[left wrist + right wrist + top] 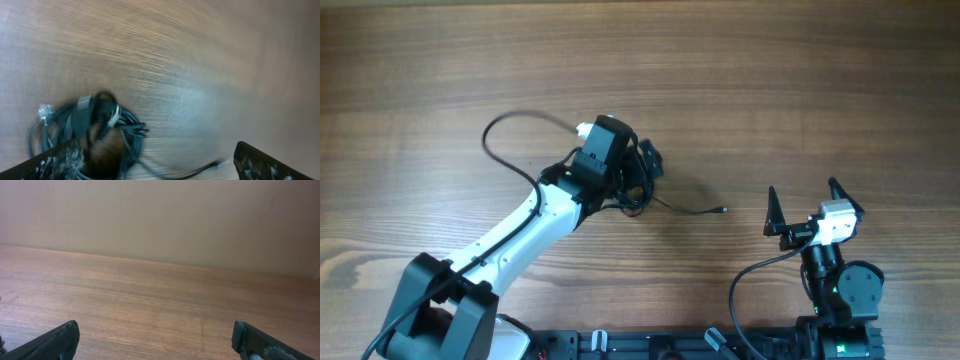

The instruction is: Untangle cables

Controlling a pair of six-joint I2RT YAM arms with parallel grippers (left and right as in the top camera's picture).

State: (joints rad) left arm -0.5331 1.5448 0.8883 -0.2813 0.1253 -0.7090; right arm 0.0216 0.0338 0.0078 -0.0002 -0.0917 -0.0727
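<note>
The cables lie in a dark tangled bundle on the wooden table left of centre. One thin loose end with a tiny plug trails off to the right. My left gripper hangs right over the bundle. In the blurred left wrist view the cables sit by the left finger, and the left gripper is open wide, with the loose end lying between its fingers. My right gripper is at the front right, open and apart from the cables. The right gripper has only bare wood between its fingers.
A thicker black robot wire loops out to the left of the left wrist. The arm bases and a black rail run along the front edge. In the right wrist view a pale wall stands beyond the table's far edge.
</note>
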